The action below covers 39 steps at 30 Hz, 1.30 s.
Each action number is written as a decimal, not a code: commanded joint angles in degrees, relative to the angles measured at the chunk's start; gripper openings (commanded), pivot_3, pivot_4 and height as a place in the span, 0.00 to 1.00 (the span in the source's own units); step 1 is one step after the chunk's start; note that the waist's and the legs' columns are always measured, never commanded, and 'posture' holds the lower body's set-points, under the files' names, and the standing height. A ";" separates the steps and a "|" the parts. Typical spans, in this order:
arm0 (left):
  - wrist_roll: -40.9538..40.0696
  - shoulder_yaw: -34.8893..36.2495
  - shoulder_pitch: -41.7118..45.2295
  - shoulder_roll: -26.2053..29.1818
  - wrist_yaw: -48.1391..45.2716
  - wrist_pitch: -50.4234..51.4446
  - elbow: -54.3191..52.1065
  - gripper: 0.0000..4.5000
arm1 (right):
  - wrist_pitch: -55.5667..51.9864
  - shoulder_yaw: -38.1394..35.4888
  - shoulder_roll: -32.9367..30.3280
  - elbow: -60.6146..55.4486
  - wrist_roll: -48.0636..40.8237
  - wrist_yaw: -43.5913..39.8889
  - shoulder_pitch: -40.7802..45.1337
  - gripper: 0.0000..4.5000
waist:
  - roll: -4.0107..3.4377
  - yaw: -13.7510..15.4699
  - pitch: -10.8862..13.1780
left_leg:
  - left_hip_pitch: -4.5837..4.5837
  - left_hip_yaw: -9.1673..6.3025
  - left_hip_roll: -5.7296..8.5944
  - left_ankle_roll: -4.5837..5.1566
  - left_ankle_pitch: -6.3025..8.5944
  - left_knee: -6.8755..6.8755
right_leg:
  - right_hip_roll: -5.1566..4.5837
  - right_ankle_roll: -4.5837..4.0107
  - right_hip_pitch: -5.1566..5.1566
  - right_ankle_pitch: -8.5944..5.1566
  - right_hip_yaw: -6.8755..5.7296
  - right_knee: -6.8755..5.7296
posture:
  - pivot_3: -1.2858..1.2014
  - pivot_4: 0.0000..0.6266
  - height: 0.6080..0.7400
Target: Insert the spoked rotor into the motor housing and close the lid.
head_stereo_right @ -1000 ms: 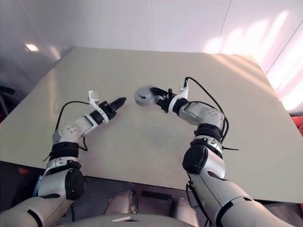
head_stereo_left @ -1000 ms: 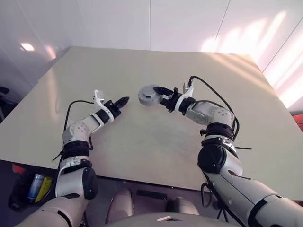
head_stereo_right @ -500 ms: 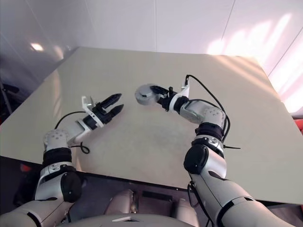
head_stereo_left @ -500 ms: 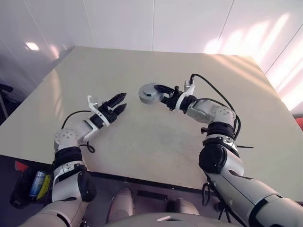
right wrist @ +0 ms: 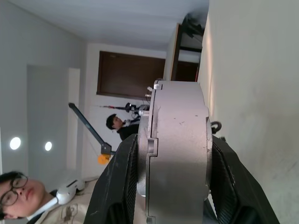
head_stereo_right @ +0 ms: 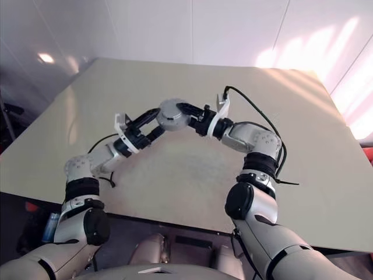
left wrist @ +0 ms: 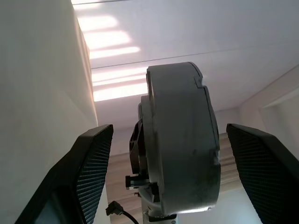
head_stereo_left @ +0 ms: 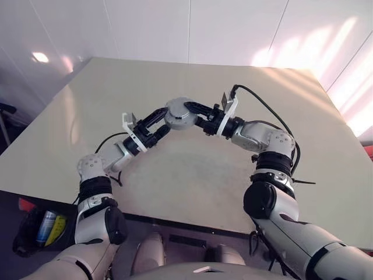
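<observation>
Housing (head_stereo_left: pixel 179 113) hung in the air above the middle of the beige table (head_stereo_left: pixel 192 181), a grey round puck held edge-on between your two arms, with its flat grey face turned up toward the head camera. Your right gripper (head_stereo_left: pixel 189 111) reached in from about three o'clock of the puck, forearm roughly level and pointing toward your left, and its two black fingers (right wrist: pixel 117 186) pinched the housing across its thickness, one on each flat side; in the right wrist view the rim sat squarely between them, with a small notch on its edge. Your left gripper (head_stereo_left: pixel 158 121) came up from about seven o'clock, elbow low near the table's near edge, forearm angled up and to the right. Its fingers (left wrist: pixel 88 172) were spread wide, one on each side of the housing's rim, and the left wrist view showed clear gaps between both pads and the grey edge, so they were not touching it. The two grippers met almost tip to tip around the puck. You could see two people in the room behind the housing in the right wrist view.
</observation>
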<state>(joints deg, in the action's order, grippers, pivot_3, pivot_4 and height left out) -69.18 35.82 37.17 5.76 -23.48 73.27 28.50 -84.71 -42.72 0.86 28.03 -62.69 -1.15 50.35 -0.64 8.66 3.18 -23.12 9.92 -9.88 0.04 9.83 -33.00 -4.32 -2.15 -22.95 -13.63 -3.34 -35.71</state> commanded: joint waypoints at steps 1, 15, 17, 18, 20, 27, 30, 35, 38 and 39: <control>-2.80 -0.42 1.84 -0.54 -0.42 0.95 -0.68 0.91 | -1.83 1.40 1.15 -3.93 -3.23 -0.52 -0.55 0.46 | 0.00 -0.01 0.00 | 0.00 0.00 0.00 0.00 0.00 0.00 | 0.00 0.00 0.00 0.00 0.00 0.00 | 0.52 0.00 1.00; -3.96 -2.61 0.17 -0.99 0.24 0.79 -5.22 0.72 | 2.53 2.20 -0.55 -1.15 -2.00 0.06 -0.17 0.46 | 0.00 -0.01 0.00 | 0.05 -0.06 0.02 -0.06 -0.04 -0.05 | 0.00 0.06 0.11 0.03 0.00 -0.01 | 0.52 0.00 1.00; -4.43 -2.52 -0.22 -0.97 0.65 0.88 -5.78 0.72 | 3.25 2.42 -1.10 -0.40 -1.94 -0.19 0.01 0.46 | 0.00 -0.02 0.00 | 0.04 -0.07 0.03 -0.06 -0.04 -0.07 | 0.00 0.08 0.13 0.05 0.00 0.00 | 0.52 0.00 1.00; -4.64 -2.49 -0.39 -0.99 0.87 0.92 -6.00 0.72 | 3.46 2.58 -1.32 -0.13 -1.97 -0.31 0.10 0.46 | 0.00 -0.02 0.00 | 0.04 -0.07 0.04 -0.06 -0.04 -0.07 | 0.00 0.09 0.13 0.06 0.01 0.00 | 0.52 0.00 1.00; -5.06 -2.53 -0.80 -1.13 1.29 1.03 -6.62 0.72 | 3.81 2.83 -1.62 0.33 -2.02 -0.45 0.24 0.46 | 0.00 -0.02 0.00 | 0.04 -0.07 0.04 -0.06 -0.04 -0.07 | 0.00 0.09 0.13 0.06 0.01 -0.01 | 0.52 0.00 1.00; -6.18 -2.95 -1.99 -1.72 2.30 0.65 -9.11 0.72 | 5.12 3.38 -2.51 1.67 -1.81 -0.84 0.29 0.46 | 0.01 -0.01 0.00 | 0.04 -0.08 0.04 -0.06 -0.04 -0.11 | 0.00 0.10 0.15 0.06 0.01 -0.02 | 0.52 0.00 1.00; -6.14 -3.25 -2.33 -1.77 2.52 0.06 -9.97 0.72 | 5.48 3.52 -2.74 1.90 -1.83 -0.89 0.27 0.46 | 0.00 -0.01 0.00 | 0.04 -0.08 0.04 -0.06 -0.04 -0.12 | 0.00 0.10 0.16 0.07 0.01 -0.02 | 0.52 0.00 1.00; -6.19 -3.17 -2.15 -1.87 3.49 -1.29 -9.54 0.49 | 6.16 3.82 -2.97 2.21 -1.97 -0.86 0.33 0.46 | 0.01 -0.01 0.00 | 0.05 -0.09 0.04 -0.06 -0.04 -0.17 | 0.00 0.12 0.19 0.08 0.01 -0.02 | 0.52 0.00 1.00; -6.49 -2.94 -2.08 -1.87 4.15 -2.00 -9.18 0.48 | 6.89 4.04 -3.21 2.48 -1.84 -0.77 0.35 0.46 | 0.01 -0.01 0.00 | 0.04 -0.09 0.04 -0.06 -0.04 -0.18 | 0.00 0.13 0.19 0.09 0.01 -0.02 | 0.52 0.00 1.00; -6.58 -2.92 -2.07 -1.82 4.37 -2.15 -9.06 0.48 | 7.11 4.17 -3.26 2.50 -1.77 -0.77 0.34 0.46 | 0.01 -0.01 0.00 | 0.04 -0.09 0.04 -0.06 -0.04 -0.19 | 0.00 0.13 0.19 0.09 0.01 -0.03 | 0.52 0.00 1.00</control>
<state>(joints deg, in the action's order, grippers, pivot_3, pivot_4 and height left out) -72.53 32.04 33.51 3.45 -18.14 71.90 22.17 -79.77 -37.93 -1.06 30.67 -64.12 -2.42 49.26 -0.63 8.65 3.18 -23.08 9.83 -9.84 -0.02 9.79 -33.19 -4.32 -2.02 -22.76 -13.54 -3.34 -35.74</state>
